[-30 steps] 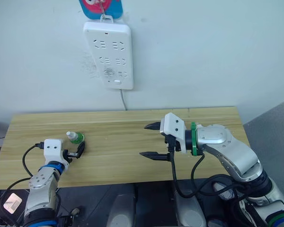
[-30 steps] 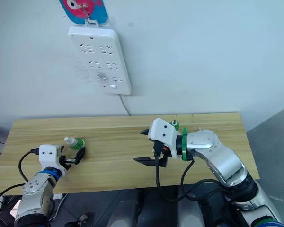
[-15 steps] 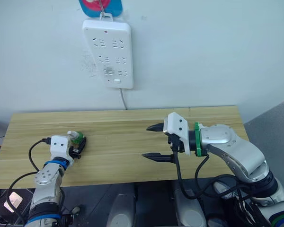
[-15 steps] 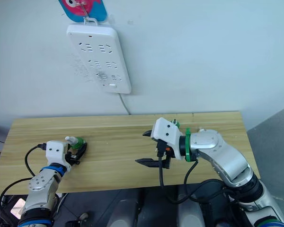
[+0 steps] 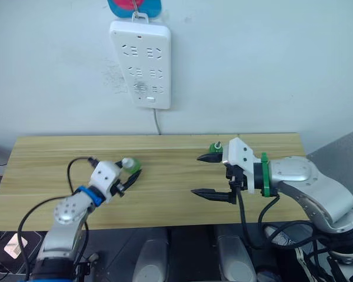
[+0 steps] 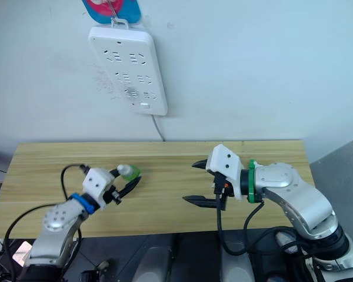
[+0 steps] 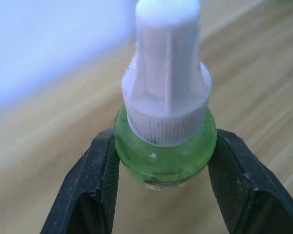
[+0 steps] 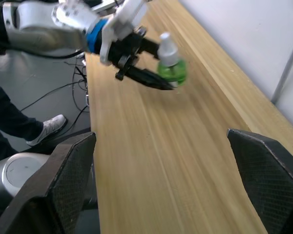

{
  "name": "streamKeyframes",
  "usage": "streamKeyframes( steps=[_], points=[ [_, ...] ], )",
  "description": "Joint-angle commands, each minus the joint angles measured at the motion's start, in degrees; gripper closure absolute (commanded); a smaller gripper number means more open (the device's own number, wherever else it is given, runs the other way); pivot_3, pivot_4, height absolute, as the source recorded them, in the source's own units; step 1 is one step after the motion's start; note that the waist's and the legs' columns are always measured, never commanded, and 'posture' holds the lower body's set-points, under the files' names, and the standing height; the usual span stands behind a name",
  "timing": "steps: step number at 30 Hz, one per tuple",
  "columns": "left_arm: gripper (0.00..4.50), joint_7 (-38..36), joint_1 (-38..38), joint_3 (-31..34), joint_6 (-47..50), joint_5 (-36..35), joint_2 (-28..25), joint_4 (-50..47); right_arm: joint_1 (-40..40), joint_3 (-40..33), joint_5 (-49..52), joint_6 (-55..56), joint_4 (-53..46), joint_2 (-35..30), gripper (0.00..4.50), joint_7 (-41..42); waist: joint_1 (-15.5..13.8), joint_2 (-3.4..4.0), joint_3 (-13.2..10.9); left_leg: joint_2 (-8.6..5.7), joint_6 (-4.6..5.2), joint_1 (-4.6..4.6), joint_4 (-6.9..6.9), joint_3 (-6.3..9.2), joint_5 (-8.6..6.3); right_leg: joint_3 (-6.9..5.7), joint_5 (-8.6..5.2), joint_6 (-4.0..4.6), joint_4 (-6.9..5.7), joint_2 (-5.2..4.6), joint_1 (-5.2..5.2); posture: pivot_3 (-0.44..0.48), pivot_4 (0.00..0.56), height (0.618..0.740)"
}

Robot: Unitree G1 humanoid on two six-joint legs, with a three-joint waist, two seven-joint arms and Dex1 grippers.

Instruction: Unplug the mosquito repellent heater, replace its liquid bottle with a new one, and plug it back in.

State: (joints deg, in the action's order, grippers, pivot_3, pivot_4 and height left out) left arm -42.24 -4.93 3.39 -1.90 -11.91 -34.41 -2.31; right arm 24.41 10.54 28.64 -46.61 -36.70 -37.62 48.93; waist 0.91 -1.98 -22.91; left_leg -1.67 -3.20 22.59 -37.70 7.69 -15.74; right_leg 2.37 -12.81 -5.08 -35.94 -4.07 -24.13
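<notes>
Two bottles are seen from the head: one pinched in the left gripper [image 5: 129,178] over the table [image 5: 165,194], another [image 5: 215,147] behind the spread right gripper [image 5: 209,175]. At the left wrist, the green bottle [image 7: 165,151] is clamped at its round belly; light, slick plastic is judged, best gripped below the white cap [image 7: 167,73].

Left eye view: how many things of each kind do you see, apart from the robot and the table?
Green bottle with white cap, held in the left gripper: 1
Green thing partly hidden behind the right gripper, kind unclear: 1
White power strip on the wall: 1
Colourful hook above the strip: 1
Total: 4
</notes>
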Motion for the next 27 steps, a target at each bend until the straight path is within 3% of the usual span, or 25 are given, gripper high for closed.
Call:
streamKeyframes(
  steps=[1,6,10,23,27],
  points=[
    [2.27,-7.97,-1.93,-4.47,7.3,-3.62,-3.37,-7.59,-0.5,-2.93,3.15,-0.54,-3.45,-1.31,0.0,0.45,0.34,-0.06,0.07,-0.01,0.0,0.02,0.0,-0.03,0.0,0.02,0.01,-0.01,0.04,0.0,-0.03,-0.051,0.415,0.74],
    [2.27,-17.38,-11.38,-9.63,19.89,-8.66,-7.97,-12.28,2.06,-2.99,2.83,-4.19,-1.91,1.76,0.0,-6.24,0.96,-0.12,0.18,0.04,0.01,0.08,0.05,-0.15,0.0,-0.08,0.05,0.05,0.05,0.05,-0.12,-0.075,0.376,0.74],
    [2.27,-20.8,-18.53,-11.82,25.5,-10.17,-8.06,-11.64,5.42,0.56,0.68,-4.81,-0.26,5.54,0.0,-9.96,1.08,-0.23,0.56,0.07,-0.07,0.2,-0.06,-0.17,0.12,-0.18,0.2,0.13,0.01,0.13,-0.19,-0.105,0.335,0.74],
    [2.27,-24.23,-24.34,-12.9,22.59,-6.59,-6.47,-4.95,7.84,7.41,-4.83,-1.74,5.42,15.45,0.0,-16.07,1.42,-0.28,2.11,-0.32,-0.27,0.87,-0.08,-0.2,0.26,-0.2,0.56,0.67,-0.02,0.11,-0.99,-0.112,0.272,0.74],
    [2.27,-23.99,-24.57,-12.42,21.28,-6.52,-5.77,-4.08,6.91,8.62,-6.13,-1.27,5.38,16.65,0.98,-17.04,1.6,-0.25,2.65,-0.35,-0.41,1.03,-0.09,-0.19,0.34,-0.2,0.58,0.71,-0.06,0.11,-1.16,-0.111,0.267,0.74]
  ],
)
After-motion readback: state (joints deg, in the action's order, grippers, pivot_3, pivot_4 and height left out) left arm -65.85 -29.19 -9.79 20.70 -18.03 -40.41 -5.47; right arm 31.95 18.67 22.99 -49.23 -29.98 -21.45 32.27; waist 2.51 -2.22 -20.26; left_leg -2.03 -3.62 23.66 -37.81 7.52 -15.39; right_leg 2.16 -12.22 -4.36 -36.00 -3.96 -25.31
